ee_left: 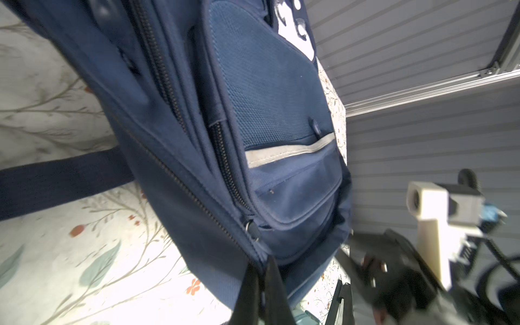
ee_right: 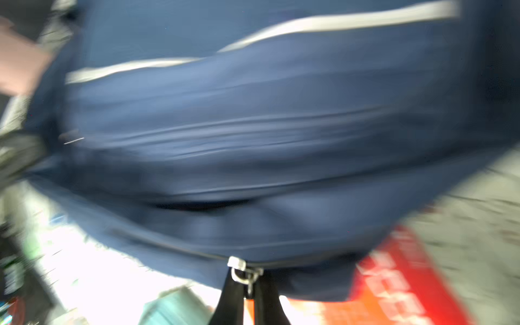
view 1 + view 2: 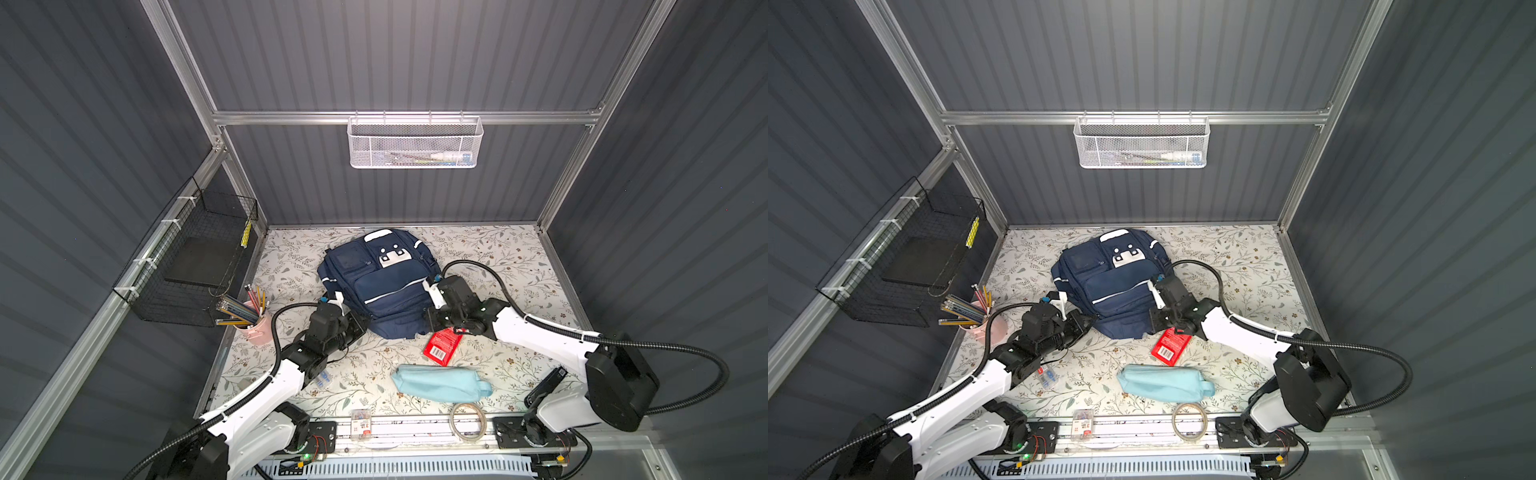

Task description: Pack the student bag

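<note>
The student bag, navy with white stripes and a white buttoned patch, lies flat on the flowered table, front pockets up. My left gripper is at its near left corner. In the left wrist view this gripper is shut, pinching the edge fabric of the student bag beside a zip line. My right gripper is at the near right corner. In the blurred right wrist view it is shut on a metal zip pull at the near edge of the student bag.
A red packet lies under the right wrist, with a light-blue pouch and a tape roll nearer the front. A pink cup of pencils stands left. A black wire basket and a white mesh basket hang on the walls.
</note>
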`<action>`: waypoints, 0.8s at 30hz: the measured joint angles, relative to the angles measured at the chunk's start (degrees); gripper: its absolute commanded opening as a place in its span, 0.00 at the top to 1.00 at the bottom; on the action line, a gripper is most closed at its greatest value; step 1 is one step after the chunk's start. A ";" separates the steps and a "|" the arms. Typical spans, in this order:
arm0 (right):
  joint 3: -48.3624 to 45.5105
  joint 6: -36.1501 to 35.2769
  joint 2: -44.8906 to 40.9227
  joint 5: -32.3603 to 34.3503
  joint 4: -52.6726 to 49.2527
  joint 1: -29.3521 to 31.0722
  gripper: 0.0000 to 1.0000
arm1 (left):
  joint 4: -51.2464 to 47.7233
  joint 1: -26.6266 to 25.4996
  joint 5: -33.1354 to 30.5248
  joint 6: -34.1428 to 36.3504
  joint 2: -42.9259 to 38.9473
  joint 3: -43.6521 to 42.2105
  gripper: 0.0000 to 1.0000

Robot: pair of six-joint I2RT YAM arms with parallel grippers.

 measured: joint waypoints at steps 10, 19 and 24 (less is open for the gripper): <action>3.52 -6.60 5.46 -1.95 -2.54 -9.55 1.00 | -1.09 0.50 -0.15 1.73 1.97 0.00 1.00; -2.51 -2.40 -3.74 6.27 -5.46 2.99 1.00 | -0.11 6.23 -1.11 7.96 14.56 5.75 0.65; -1.05 2.62 -1.99 5.55 -3.13 12.11 1.00 | 0.42 12.02 -1.90 12.44 18.08 14.43 0.26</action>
